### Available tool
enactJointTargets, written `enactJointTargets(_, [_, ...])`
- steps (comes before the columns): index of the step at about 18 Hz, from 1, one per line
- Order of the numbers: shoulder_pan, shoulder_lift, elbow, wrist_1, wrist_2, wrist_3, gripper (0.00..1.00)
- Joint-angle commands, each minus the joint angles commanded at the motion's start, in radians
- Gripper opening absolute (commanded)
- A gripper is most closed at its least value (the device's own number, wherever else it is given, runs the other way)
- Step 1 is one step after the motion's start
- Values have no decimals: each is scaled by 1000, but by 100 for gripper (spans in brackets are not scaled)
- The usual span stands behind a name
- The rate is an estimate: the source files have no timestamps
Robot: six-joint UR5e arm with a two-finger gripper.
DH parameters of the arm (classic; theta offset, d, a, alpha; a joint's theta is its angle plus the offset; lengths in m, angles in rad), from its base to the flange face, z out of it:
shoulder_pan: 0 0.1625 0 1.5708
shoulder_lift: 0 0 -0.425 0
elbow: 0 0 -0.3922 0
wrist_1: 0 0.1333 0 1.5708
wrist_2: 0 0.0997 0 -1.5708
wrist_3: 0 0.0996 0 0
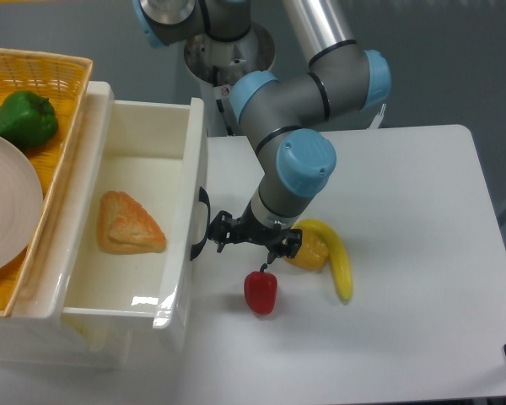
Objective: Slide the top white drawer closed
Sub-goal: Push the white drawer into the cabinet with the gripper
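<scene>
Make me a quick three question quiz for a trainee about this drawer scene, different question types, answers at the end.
1. True or false: the top white drawer is fully closed.
2. Multiple choice: what lies inside that drawer? A) a banana B) a piece of bread C) a red pepper
3. Fill in: the hand is at the drawer's black ____.

Key
1. False; it stands pulled out, its inside open to view.
2. B; the bread lies on the drawer floor, while the banana and red pepper are on the table.
3. Handle.
</scene>
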Motion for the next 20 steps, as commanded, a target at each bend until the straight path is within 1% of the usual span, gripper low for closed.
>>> enactJointTargets(4, [-5,0,-2,0,-2,0,100])
enactJointTargets(9, [-29,2,-2,0,-2,-2,100])
enactJointTargets(20, [-98,11,0,5,8,0,100])
